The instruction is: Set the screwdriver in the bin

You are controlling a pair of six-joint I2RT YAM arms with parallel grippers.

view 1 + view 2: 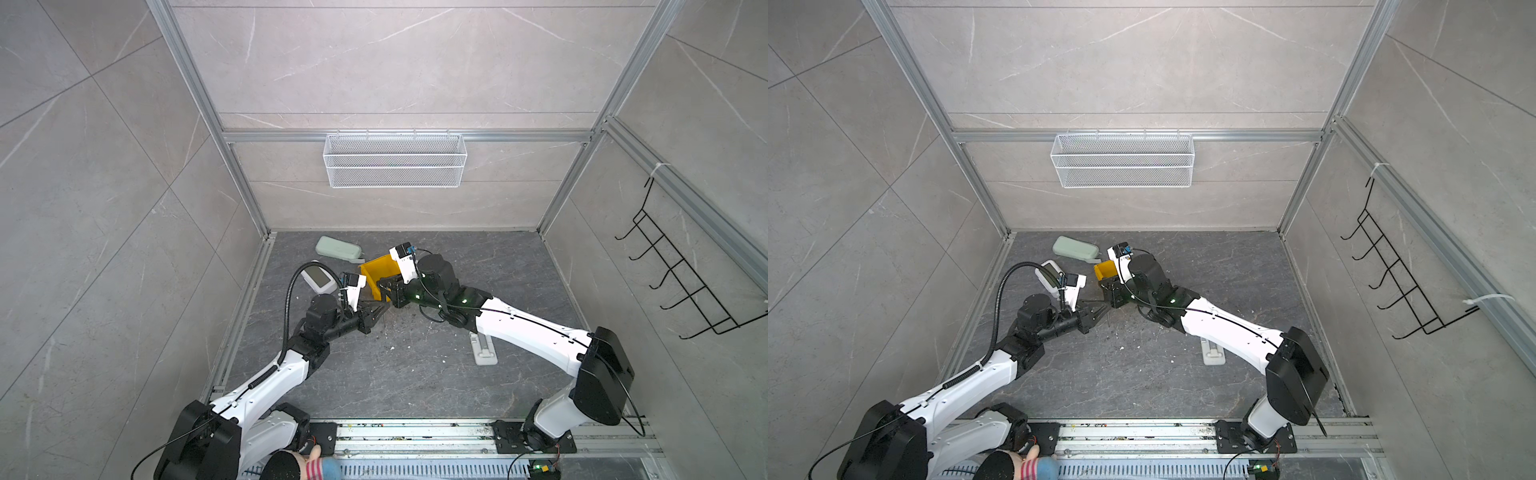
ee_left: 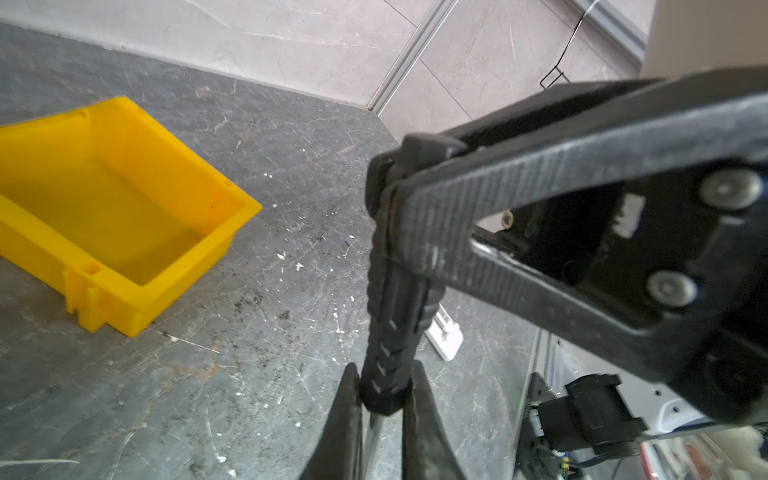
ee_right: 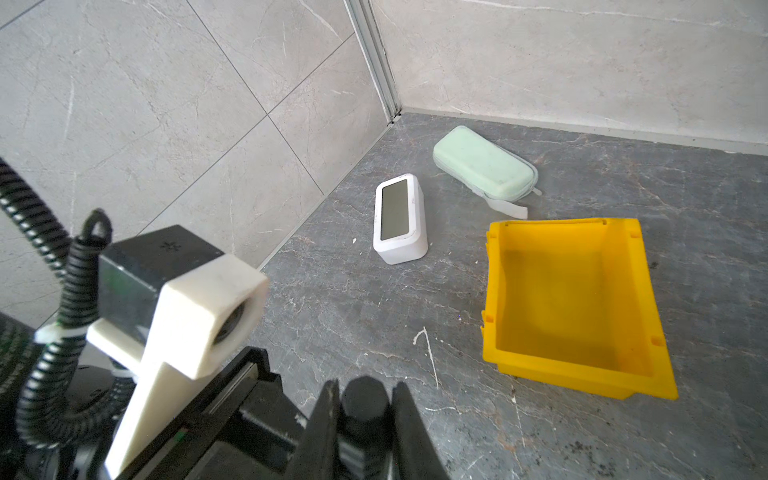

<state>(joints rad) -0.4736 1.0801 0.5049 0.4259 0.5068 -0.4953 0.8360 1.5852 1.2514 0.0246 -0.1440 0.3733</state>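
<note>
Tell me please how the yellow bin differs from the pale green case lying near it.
The bin is bright yellow, while the case is pale green. The bin is open on top and empty, with straight walls, while the case is closed, with rounded ends and a pale strap at one end. The case lies nearer the back wall than the bin. Both rest flat on the dark floor.

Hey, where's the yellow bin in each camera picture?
Top view: bin mid-picture, centre floor.
Top view: bin slightly left of centre.
Left wrist: bin at left edge.
Right wrist: bin right of centre.
Landmark: pale green case beside it, missing from left wrist only.
</note>
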